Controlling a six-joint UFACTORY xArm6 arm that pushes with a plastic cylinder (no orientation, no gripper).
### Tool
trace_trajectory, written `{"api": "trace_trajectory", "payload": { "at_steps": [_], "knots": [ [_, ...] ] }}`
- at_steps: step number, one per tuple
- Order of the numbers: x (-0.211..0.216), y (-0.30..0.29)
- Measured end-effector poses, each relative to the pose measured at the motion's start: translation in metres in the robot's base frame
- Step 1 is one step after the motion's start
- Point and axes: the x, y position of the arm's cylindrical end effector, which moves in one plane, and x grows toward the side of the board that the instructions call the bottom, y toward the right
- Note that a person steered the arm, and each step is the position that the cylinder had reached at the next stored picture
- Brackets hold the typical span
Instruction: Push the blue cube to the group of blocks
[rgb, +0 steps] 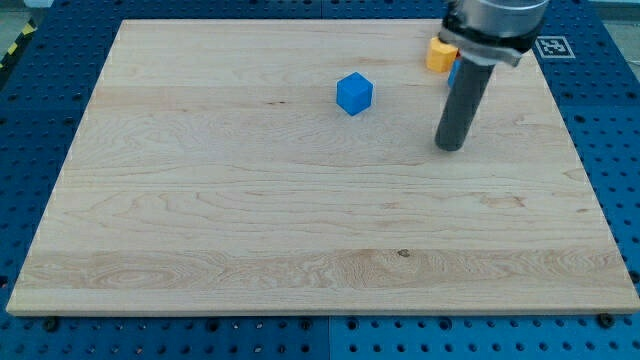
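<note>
Tool: bare rod, my tip (451, 147) right of blue cube (354, 94), apart; cube corner faces view's bottom

Light wooden table (300, 230), visible grain, small dark knot near view's bottom centre. Beneath it, blue perforated base plate (40, 110), regular hole grid, showing on all sides. Black-white fiducial marker (552, 46) at view's top right. Yellow-black hazard tape (14, 47) at view's top left.
</note>
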Motion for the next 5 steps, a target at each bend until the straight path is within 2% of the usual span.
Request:
{"api": "trace_trajectory", "payload": {
  "at_steps": [2, 4, 5],
  "knots": [
    [0.001, -0.004],
    [0.017, -0.043],
    [0.017, -0.044]
  ]
}}
